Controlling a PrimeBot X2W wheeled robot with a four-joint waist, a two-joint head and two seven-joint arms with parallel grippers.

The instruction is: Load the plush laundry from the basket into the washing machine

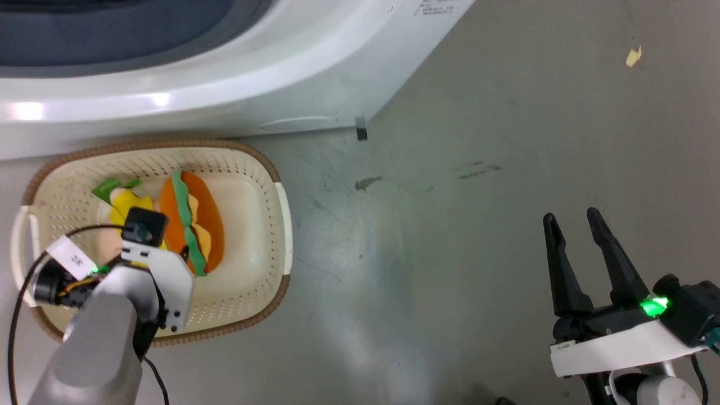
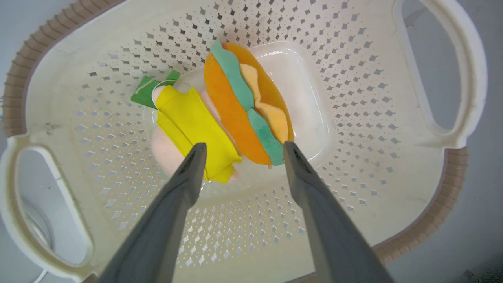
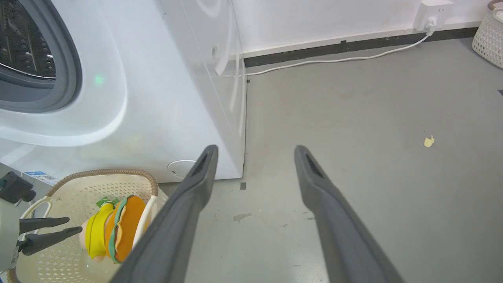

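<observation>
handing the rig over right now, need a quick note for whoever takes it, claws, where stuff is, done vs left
Left claw: open, reaching into the basket, fingers either side of the near end of the plush laundry, nothing gripped.
Right claw: open, empty, over the floor to the right of the washing machine.
Things: orange burger plush and yellow plush lie side by side on the basket's bottom; the basket stands right in front of the washer.
Done: nothing loaded yet.
Left: shut on the plush, lift, carry to the drum, release; repeat if one stays behind.
</observation>
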